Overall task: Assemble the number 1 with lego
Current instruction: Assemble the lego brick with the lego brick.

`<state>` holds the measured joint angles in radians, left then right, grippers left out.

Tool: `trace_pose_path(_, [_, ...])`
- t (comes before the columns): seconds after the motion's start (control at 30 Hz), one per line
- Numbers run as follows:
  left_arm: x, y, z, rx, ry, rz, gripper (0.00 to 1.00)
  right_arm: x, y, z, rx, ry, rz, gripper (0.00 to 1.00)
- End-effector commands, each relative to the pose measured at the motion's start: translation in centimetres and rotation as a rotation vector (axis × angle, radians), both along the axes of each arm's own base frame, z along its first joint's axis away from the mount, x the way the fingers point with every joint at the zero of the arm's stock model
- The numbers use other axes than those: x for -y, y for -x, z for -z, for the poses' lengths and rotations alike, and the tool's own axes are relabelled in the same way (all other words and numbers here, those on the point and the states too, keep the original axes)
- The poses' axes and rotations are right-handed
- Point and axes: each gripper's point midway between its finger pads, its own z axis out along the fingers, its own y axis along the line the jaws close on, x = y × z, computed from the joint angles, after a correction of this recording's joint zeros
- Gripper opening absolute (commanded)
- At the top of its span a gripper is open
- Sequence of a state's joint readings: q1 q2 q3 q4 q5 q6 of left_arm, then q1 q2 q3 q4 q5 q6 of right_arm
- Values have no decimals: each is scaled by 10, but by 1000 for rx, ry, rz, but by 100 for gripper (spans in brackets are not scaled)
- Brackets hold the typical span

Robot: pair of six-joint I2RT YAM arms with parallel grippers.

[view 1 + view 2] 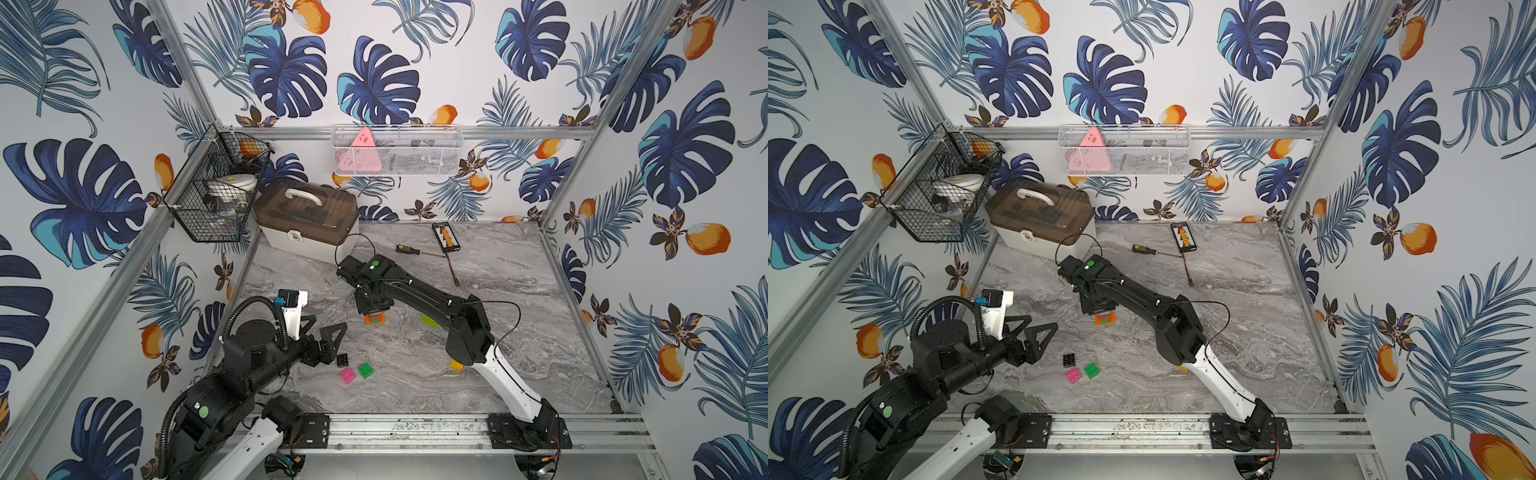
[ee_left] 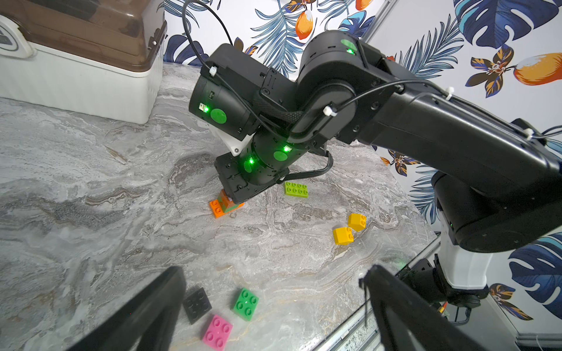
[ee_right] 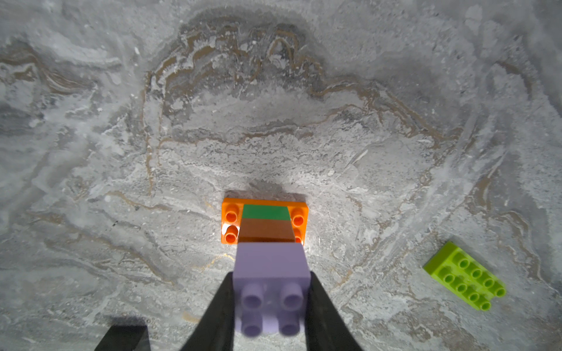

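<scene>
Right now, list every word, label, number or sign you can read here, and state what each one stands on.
Readable text: none in any view.
Emblem on the storage box latch: too small to read.
Dark marks on the pink triangle in the white mesh basket: too blurred to read.
Yellow marks on the screwdriver handle: too small to read.
</scene>
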<state>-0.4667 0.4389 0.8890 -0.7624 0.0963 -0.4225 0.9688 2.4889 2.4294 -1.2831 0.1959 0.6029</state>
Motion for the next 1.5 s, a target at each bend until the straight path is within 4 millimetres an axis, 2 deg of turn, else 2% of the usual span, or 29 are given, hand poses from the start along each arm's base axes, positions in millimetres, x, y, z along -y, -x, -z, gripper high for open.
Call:
trace_pose_path(0.0, [-1,-2,-4,16,6,-9,99,0,4,5,-22,0,13,26])
trace_pose_path(0.77, [-1,-1,-4,18,6,-8,99,1,10,7,-30,1,43,26])
trace_pose_path(1.07, [-2,-1,-5,23,8,-12,99,2,11,13,-35,16,40,25])
trace_pose_path(1.47, [-2,-1,-4,22,7,-12,99,-5,1,-1,-9,-11,-56,26])
